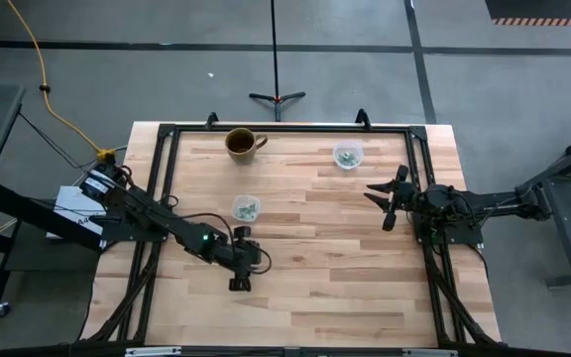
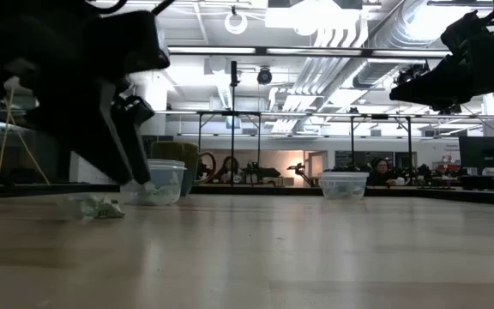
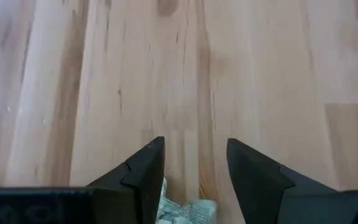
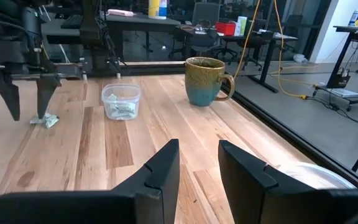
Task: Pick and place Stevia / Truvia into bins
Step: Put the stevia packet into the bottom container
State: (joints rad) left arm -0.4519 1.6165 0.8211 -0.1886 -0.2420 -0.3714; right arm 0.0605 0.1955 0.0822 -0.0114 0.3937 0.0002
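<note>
One crumpled green-and-white sachet (image 3: 185, 211) lies flat on the wood between the open fingers of my left gripper (image 3: 194, 168), near the table's middle; the right wrist view shows this sachet (image 4: 46, 120) under that gripper (image 4: 27, 106). In the high view my left gripper (image 1: 240, 285) hides it. A clear cup (image 1: 246, 208) with sachets inside stands just beyond it. A second clear cup (image 1: 347, 155), also with sachets inside, stands toward the far right. My right gripper (image 1: 377, 206) hovers open above the table's right side, touching nothing. My left gripper comes from above, pointing down, one finger (image 3: 145, 180) right beside the sachet's edge (image 3: 166, 202). Whether that finger touches the paper I cannot tell. The sachet lies flat on the table.
A brown mug (image 1: 243, 143) with a handle stands near the far edge, left of centre. A black frame (image 1: 285, 127) borders the table. Bare wood stretches across the near half and the middle of the table.
</note>
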